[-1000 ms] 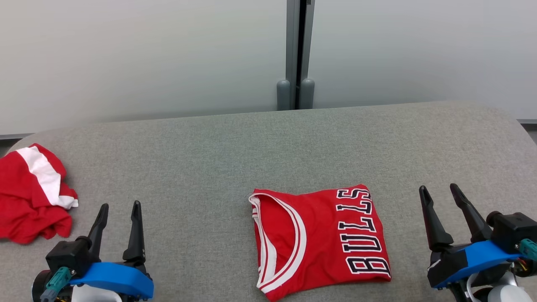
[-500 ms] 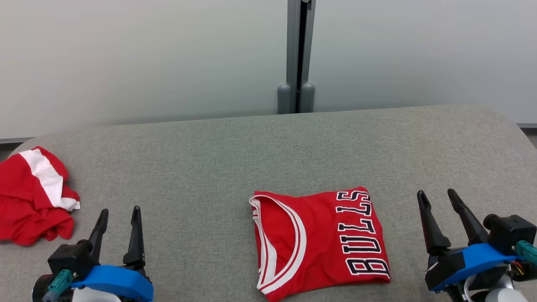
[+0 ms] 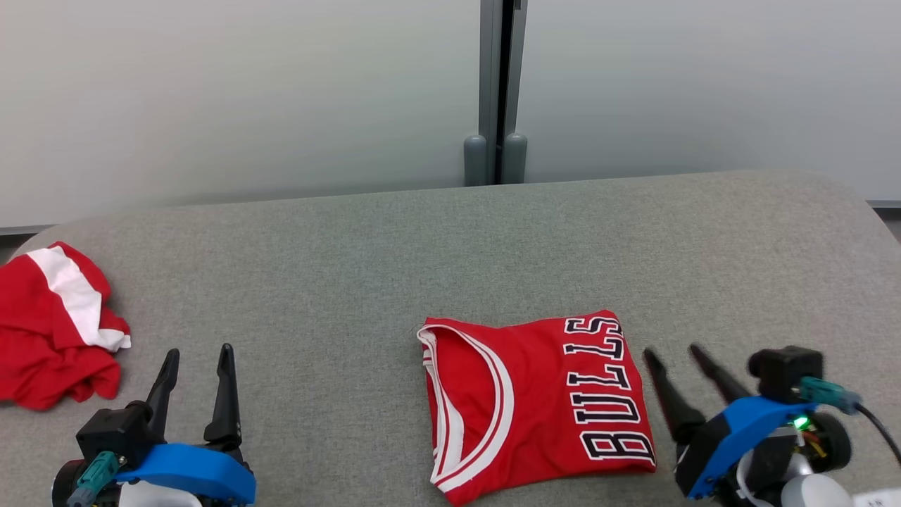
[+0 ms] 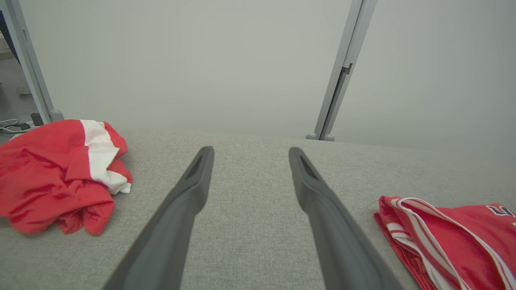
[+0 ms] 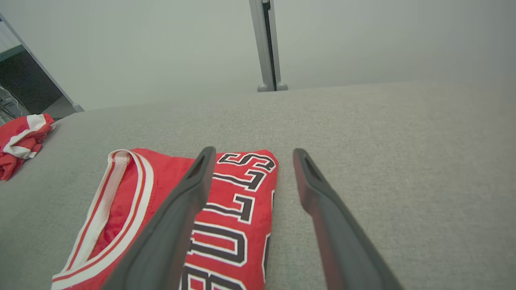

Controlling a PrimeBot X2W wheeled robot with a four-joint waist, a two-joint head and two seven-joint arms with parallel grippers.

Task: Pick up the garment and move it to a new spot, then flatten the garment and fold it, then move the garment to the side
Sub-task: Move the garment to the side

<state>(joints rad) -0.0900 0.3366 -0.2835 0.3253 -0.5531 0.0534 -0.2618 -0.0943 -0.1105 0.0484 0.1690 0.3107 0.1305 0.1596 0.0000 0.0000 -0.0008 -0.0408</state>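
A red jersey (image 3: 538, 401) with white trim and "BULLS" lettering lies folded flat on the grey table (image 3: 352, 253), near the front edge at the middle. In the right wrist view the folded jersey (image 5: 169, 217) lies under and left of my fingers. My right gripper (image 3: 674, 352) is open just right of the jersey's right edge, fingers angled up and left, holding nothing. My left gripper (image 3: 197, 352) is open at the lower left, well away from the jersey, which shows at the right of its wrist view as a striped edge (image 4: 447, 237).
A crumpled red and white garment (image 3: 53, 324) lies at the table's left edge, also seen as a heap (image 4: 56, 173) in the left wrist view. A grey partition post (image 3: 496, 91) stands behind the table. Bare table stretches between the two garments.
My right gripper has swung left and lower toward the jersey's right edge, tilting its fingers left. The left gripper and the jersey have stayed put.
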